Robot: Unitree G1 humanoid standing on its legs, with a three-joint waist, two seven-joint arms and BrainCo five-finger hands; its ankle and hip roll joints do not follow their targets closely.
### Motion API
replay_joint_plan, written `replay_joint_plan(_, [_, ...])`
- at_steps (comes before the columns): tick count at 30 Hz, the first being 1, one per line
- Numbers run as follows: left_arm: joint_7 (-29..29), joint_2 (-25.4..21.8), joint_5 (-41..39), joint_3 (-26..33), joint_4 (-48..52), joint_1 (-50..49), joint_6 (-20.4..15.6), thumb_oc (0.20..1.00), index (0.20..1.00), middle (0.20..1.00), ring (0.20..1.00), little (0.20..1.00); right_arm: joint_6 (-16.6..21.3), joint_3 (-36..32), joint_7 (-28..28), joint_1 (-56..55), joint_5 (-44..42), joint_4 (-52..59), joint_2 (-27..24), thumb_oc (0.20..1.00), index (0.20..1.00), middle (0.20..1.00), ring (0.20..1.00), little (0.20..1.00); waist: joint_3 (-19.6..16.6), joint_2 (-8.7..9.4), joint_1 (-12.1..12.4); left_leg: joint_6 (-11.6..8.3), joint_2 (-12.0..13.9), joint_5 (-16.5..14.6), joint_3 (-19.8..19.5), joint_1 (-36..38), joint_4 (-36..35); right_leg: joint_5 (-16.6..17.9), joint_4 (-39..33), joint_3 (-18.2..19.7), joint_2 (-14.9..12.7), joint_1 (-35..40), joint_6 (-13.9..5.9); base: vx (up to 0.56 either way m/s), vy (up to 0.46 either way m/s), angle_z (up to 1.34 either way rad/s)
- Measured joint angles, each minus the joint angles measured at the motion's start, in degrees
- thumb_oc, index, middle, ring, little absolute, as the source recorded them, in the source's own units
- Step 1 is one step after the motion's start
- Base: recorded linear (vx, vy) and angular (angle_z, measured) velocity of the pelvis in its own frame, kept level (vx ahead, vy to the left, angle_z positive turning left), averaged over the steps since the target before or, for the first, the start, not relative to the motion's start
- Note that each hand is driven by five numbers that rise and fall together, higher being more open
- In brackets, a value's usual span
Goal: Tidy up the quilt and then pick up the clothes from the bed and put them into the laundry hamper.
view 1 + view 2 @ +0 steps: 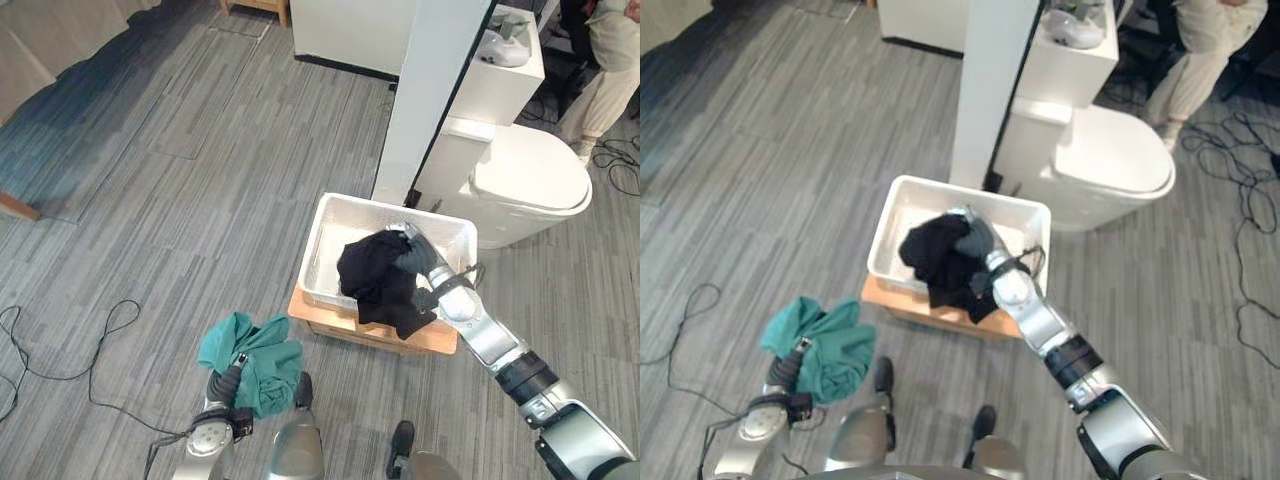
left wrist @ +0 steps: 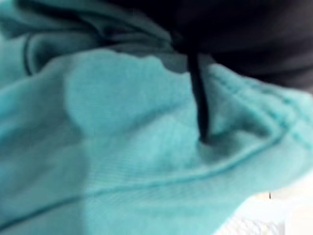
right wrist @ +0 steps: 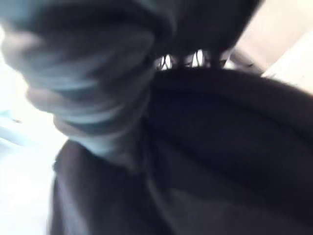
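Holding black garment [image 1: 380,280] over hamper [image 1: 330,225], right hand [image 1: 418,255] bunches it for dropping in; left hand [image 1: 228,385], short of hamper, grips teal garment [image 1: 255,355], moving.

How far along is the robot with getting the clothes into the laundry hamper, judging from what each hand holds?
No garment lies loose in the white hamper yet. In hand: the right hand holds a black garment over the hamper's rim, part of it hanging outside. Left: letting it drop inside, then bringing over the teal garment bunched at the left hand, beside the hamper. The bed and quilt cannot be judged here.
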State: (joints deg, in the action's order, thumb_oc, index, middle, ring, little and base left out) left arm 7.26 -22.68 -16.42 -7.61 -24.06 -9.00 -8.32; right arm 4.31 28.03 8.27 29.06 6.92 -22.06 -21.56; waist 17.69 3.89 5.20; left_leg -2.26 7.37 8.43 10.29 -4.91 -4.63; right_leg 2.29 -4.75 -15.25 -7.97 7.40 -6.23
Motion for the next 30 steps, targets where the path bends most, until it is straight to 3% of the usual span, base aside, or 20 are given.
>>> replay_joint_plan(2, [0.21, -3.15, 1.65, 0.19, 5.70, 0.49, 0.02, 0.200, 0.200, 0.200, 0.200, 0.200, -0.32, -0.63, 0.18, 0.52, 1.51, -4.23, -0.30, 1.000, 1.000, 1.000, 1.000, 1.000, 0.02, 0.09, -0.18, -0.66, -0.12, 0.15, 0.13, -0.40, -0.02, -0.83, 0.00, 0.20, -0.28, -0.42, -1.07, -0.03, 0.036, -0.05])
replay_joint_plan(6, [1.76, -10.44, 6.66, 3.80, 17.99, 2.77, -2.41, 0.200, 0.200, 0.200, 0.200, 0.200, -0.26, -1.53, 0.62, -6.30, 7.04, -2.87, -2.35, 1.000, 1.000, 1.000, 1.000, 1.000, -0.14, -0.23, -0.67, -1.15, 0.05, -0.37, 0.29, -0.45, -0.38, -1.48, -0.01, 0.83, -0.30, -0.48, -1.10, 0.01, 0.029, -0.05])
replay_joint_plan(10, [3.34, -14.50, 9.63, 6.04, 28.89, 9.79, -4.24, 0.200, 0.200, 0.200, 0.200, 0.200, 0.54, -2.89, 1.15, -18.66, 18.82, -4.39, -6.46, 1.000, 1.000, 1.000, 1.000, 1.000, -2.44, -0.73, -3.51, -1.08, -0.56, -0.45, 1.15, 0.11, -0.39, -1.36, -0.01, 1.33, -1.19, -0.19, -1.26, 0.05, 0.012, -0.04])
replay_joint_plan(13, [4.28, -14.56, 11.10, 3.47, 34.35, 16.51, -6.06, 0.200, 0.200, 0.200, 0.200, 0.200, -1.24, -2.82, 1.35, -24.56, 24.43, -11.31, -4.62, 1.000, 1.000, 1.000, 1.000, 1.000, -4.63, -1.14, -6.13, -0.58, -0.72, -0.26, 1.22, 0.33, -0.41, -1.30, 0.01, 1.36, -1.29, -0.10, -1.35, 0.04, -0.001, -0.03])
replay_joint_plan(16, [5.05, -12.81, 13.95, -1.45, 30.89, 21.92, -6.32, 0.200, 0.200, 0.200, 0.200, 0.200, -1.81, -2.32, 1.21, -28.73, 24.65, -13.55, -3.94, 1.000, 1.000, 1.000, 1.000, 1.000, -5.66, -1.82, -9.80, -1.03, -0.53, -0.08, 1.97, 0.66, -0.43, -1.30, 0.01, 2.00, -0.98, -0.74, -1.37, -0.02, 0.003, -0.15])
replay_joint_plan(21, [7.00, -8.99, 20.14, -11.59, 12.92, 31.53, -3.52, 0.200, 0.200, 0.200, 0.200, 0.200, -2.15, -2.20, 1.67, -28.59, 24.55, -18.18, -3.26, 1.000, 1.000, 1.000, 1.000, 1.000, -6.98, -3.10, -13.71, -2.14, 1.07, 0.12, 4.25, -2.33, -0.44, -0.99, 0.26, 4.43, -0.06, -5.45, -1.43, -0.14, 0.013, -0.30])
replay_joint_plan(23, [8.26, -7.73, 21.92, -15.01, 2.18, 37.21, -0.38, 0.200, 0.200, 0.200, 0.200, 0.200, -2.82, -1.61, 1.69, -26.21, 24.53, -19.51, -3.19, 1.000, 1.000, 1.000, 1.000, 1.000, -6.29, -3.16, -14.90, -2.16, 1.89, 1.35, 5.10, -5.49, -0.37, 0.21, 0.09, 5.48, 0.64, -9.07, -1.26, -0.10, -0.004, -0.33])
replay_joint_plan(24, [9.67, -6.30, 22.57, -16.12, -2.51, 38.67, 0.29, 0.200, 0.200, 0.200, 0.200, 0.200, -2.85, -0.96, 2.40, -27.26, 24.44, -20.27, -3.20, 1.000, 1.000, 1.000, 1.000, 1.000, -5.37, -2.74, -16.90, -2.18, 2.16, 1.66, 5.31, -6.16, -0.10, 0.48, 0.29, 5.33, 0.82, -10.36, -1.18, -0.09, -0.014, -0.04])
replay_joint_plan(26, [11.21, -4.65, 23.47, -17.06, -12.56, 43.64, 2.07, 0.200, 0.200, 0.200, 0.200, 0.200, -3.26, 0.12, 3.41, -25.72, 24.10, -22.57, -2.94, 1.000, 1.000, 1.000, 1.000, 1.000, -3.18, -2.45, -16.28, -2.19, 2.18, 1.70, 5.60, -6.43, -0.10, 0.56, 0.10, 5.83, 0.77, -10.49, -1.17, -0.05, -0.025, -0.10])
replay_joint_plan(27, [11.69, -4.58, 23.46, -17.08, -16.47, 45.19, 3.27, 0.454, 0.454, 0.454, 0.454, 0.454, -3.56, 0.77, 3.55, -25.18, 23.96, -23.95, -2.62, 1.000, 1.000, 1.000, 1.000, 1.000, -2.02, -2.34, -16.81, -2.18, 2.16, 1.71, 5.75, -6.76, -0.10, 0.63, 0.10, 5.92, 0.70, -10.86, -1.21, -0.05, -0.023, -0.12])
replay_joint_plan(28, [12.16, -4.57, 23.15, -17.05, -18.62, 46.13, 3.71, 0.900, 0.900, 0.900, 0.900, 0.900, -3.95, 1.62, 3.64, -25.71, 23.84, -25.15, -2.50, 1.000, 1.000, 1.000, 1.000, 1.000, -1.26, -2.26, -17.10, -2.15, 2.13, 1.74, 5.94, -7.05, -0.09, 0.68, 0.13, 5.97, 0.60, -11.20, -1.22, 0.00, 0.000, 0.00])
replay_joint_plan(29, [13.16, -4.54, 21.01, -15.56, -22.01, 47.51, 3.80, 1.000, 1.000, 1.000, 1.000, 1.000, -4.34, 2.33, 4.04, -24.42, 22.80, -29.30, -0.71, 1.000, 1.000, 1.000, 1.000, 1.000, 0.82, -1.98, -16.94, -2.14, 1.97, 1.75, 6.16, -7.01, -0.09, 0.69, 0.13, 5.97, 0.39, -11.16, -1.22, 0.00, 0.000, 0.00])
replay_joint_plan(30, [13.14, -4.52, 19.25, -15.08, -22.00, 47.33, 3.61, 1.000, 1.000, 1.000, 1.000, 1.000, -4.46, 3.46, 4.04, -24.34, 22.46, -31.09, -0.08, 1.000, 1.000, 1.000, 1.000, 1.000, 1.38, -1.98, -16.67, -2.14, 1.89, 1.75, 6.20, -7.00, -0.09, 0.68, 0.14, 5.87, 0.25, -11.12, -1.22, 0.05, -0.012, -0.01])
